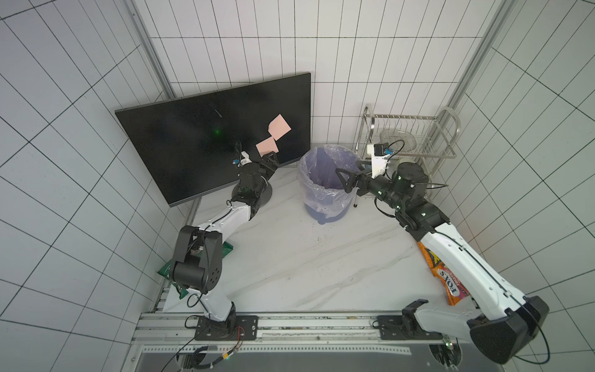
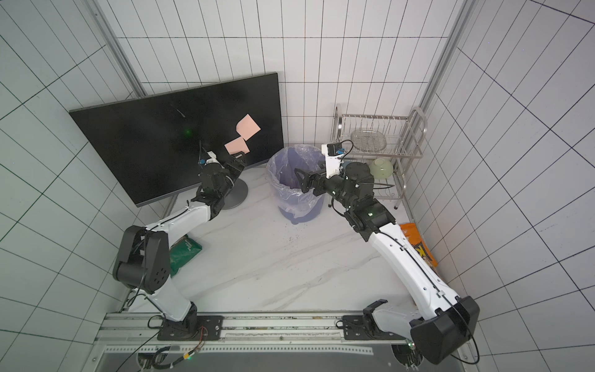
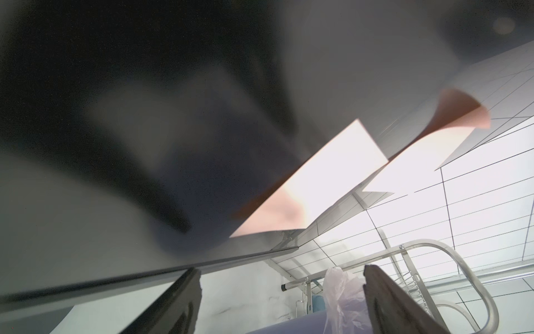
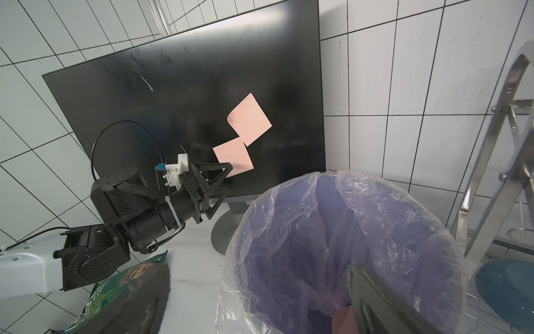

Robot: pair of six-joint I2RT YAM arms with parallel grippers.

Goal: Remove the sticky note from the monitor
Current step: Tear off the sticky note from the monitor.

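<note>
Right wrist view showed the left hand (image 4: 228, 179) released, jaws apart and grasping nothing, by the lower pale pink square paper sticky note (image 4: 231, 154) stuck on the large flat black monitor (image 4: 173, 101). Pinching one loose edge and peeling slowly seemed wisest.

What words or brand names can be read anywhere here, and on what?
"FOX'S": on the orange bag, upside down.
"C": on the monitor, bottom edge; rest of the logo hidden.
Green bag: print too blurred to read.
Pink notes: blank.
</note>
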